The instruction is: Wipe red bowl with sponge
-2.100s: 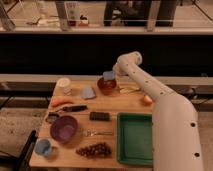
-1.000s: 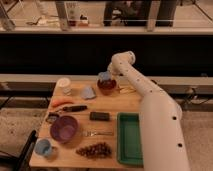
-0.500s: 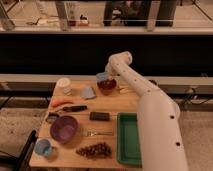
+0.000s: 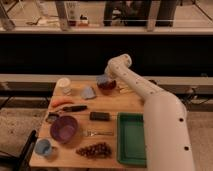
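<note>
**At the counter's far edge: sponge meets the red bowl**

At the back of the counter (image 4: 107, 107), the red bowl (image 4: 108, 86) sits just in front of the arm's white wrist. A pale grey-blue flat piece (image 4: 88, 92) lies just to its left, and a white cup (image 4: 64, 84) stands farther left. The end effector (image 4: 104, 80) hangs over the bowl's left rim, its fingers drawn together on the sponge (image 4: 102, 79). The sponge shows as a blue-grey block touching or just above that rim; whether it presses on the glaze cannot be told.

The step in hand looks like the wipe itself. To do it well, the sponge should go down into the hollow and sweep round the inner wall with light, even pressure. A small glossy bowl will likely skid on the wood if pushed sideways. Short circular strokes centred on the bowl would hold it in place better than long drags. The grip needs to be firm, since a soft sponge can squirm out. Strokes toward the flat piece risk nudging it.
</note>
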You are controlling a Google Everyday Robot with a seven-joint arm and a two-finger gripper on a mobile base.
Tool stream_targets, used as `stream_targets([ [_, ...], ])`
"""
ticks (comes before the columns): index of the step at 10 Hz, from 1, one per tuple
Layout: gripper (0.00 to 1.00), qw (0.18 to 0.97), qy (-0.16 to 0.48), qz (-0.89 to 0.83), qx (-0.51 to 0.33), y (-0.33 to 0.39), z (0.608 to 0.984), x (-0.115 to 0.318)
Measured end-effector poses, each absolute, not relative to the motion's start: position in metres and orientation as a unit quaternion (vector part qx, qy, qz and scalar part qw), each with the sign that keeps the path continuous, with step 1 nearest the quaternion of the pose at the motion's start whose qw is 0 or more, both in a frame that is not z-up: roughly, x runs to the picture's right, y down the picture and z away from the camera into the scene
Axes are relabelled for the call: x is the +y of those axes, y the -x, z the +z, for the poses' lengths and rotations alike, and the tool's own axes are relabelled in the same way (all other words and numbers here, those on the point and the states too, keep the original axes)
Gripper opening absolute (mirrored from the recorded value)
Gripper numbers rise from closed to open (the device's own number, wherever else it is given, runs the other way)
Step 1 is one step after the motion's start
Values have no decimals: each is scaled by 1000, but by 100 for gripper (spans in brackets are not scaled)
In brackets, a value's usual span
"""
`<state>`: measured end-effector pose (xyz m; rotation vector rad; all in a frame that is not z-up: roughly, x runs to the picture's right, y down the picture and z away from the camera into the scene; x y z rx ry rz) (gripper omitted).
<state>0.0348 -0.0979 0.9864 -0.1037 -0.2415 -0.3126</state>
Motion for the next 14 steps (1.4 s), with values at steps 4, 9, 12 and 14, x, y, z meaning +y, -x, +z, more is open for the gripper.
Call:
stream_targets([
  [4,0,980,49,-152,-116,-43,968,-83],
  [9,0,982,47,-146,-107,-54,953,-71],
  [12,0,985,47,-139,-92,-67,949,-68],
  [14,0,987,48,-134,-76,-79,950,-67],
])
